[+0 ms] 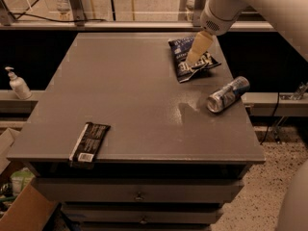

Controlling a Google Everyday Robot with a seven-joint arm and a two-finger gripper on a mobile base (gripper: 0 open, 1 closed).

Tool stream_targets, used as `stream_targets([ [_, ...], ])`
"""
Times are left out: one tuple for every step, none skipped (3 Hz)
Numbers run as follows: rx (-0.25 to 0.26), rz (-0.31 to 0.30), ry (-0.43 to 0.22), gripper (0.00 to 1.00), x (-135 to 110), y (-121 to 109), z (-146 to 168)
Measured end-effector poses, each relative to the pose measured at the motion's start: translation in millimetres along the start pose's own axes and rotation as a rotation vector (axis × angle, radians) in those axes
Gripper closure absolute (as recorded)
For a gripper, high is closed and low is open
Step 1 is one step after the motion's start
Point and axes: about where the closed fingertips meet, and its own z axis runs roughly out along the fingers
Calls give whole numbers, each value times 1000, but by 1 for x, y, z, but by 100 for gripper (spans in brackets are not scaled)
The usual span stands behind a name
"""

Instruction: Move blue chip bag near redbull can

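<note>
The blue chip bag [185, 61] lies crinkled on the far right part of the grey table [125, 95], white lettering up. The redbull can [228, 94] lies on its side near the table's right edge, silver top toward the front left, a short gap in front and right of the bag. My gripper [195, 61] hangs from the white arm at the top right and sits directly over the bag's middle, well above the bag's surface.
A flat black wrapper with a white label [89, 142] lies at the front left edge of the table. A white pump bottle [17, 83] stands on a ledge to the left. A cardboard box [29, 211] sits on the floor at the lower left.
</note>
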Motion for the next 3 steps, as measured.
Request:
stream_targets([
  [4, 20, -39, 0, 0, 3, -8],
  [5, 48, -73, 0, 8, 13, -19],
  [3, 80, -88, 0, 23, 24, -28],
])
